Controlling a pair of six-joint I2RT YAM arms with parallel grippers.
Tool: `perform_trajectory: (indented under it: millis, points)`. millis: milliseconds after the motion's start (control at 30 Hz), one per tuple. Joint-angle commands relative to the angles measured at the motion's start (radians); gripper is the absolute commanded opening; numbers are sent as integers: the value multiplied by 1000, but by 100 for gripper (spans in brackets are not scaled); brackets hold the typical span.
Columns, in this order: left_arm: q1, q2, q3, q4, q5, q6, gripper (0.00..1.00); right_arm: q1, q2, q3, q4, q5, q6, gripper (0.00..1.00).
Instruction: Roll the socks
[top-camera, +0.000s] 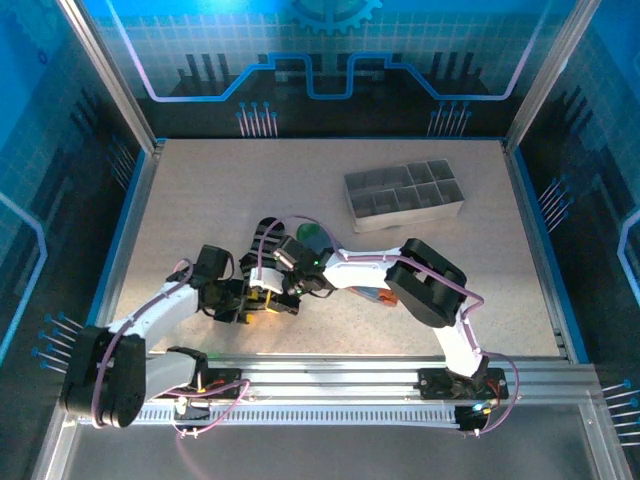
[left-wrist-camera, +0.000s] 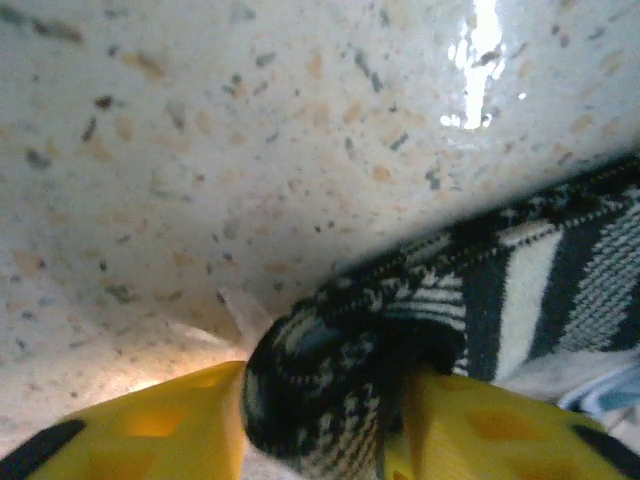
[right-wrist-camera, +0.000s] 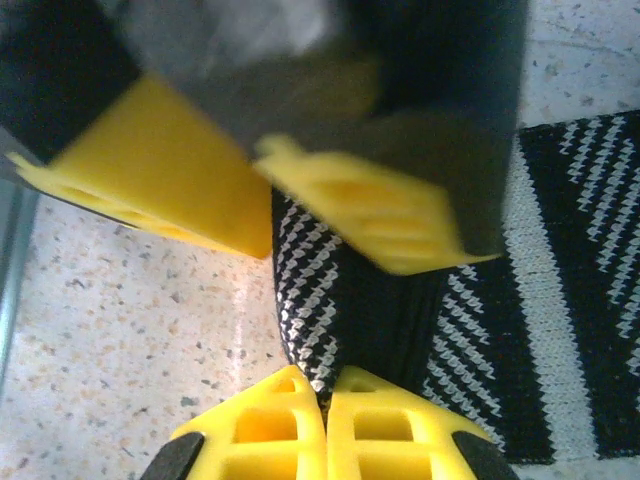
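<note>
On the table (top-camera: 200, 200), left jaws (part open) clasp the rolled black sock (right-wrist-camera: 560, 280); right jaws, closed, pinch its fold.

No words, numbers or brand marks can be read anywhere. The only sign-like mark is a blue gear emblem (top-camera: 337, 10), printed at the top middle of the far wall panel (top-camera: 150, 50) above blue circuit-style lines (top-camera: 380, 75).
</note>
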Motion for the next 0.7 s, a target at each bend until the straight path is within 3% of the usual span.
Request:
perform_trajectory:
  millis: [0, 100, 133, 233, 333, 500, 667]
  points:
    - [-6, 45, 3, -38, -23, 20, 31, -17, 22, 18, -32, -113, 59, 0]
    - [-1, 87, 21, -135, -49, 57, 4, -22, -2, 0, 3, -154, 72, 0]
    - [5, 100, 20, -161, -50, 68, 0, -22, -15, -11, 18, -156, 71, 2]
    - [24, 116, 19, -222, -58, 72, 0, -17, -74, -75, 94, -98, 41, 31]
    - [55, 129, 29, -262, -50, 64, 0, 2, -176, -220, 272, 45, -35, 49]
    - [88, 213, 105, -323, -35, 86, 0, 92, -262, -323, 378, 348, -270, 54]
    - [95, 312, 173, -378, -45, 127, 0, 177, -248, -340, 403, 471, -459, 53]
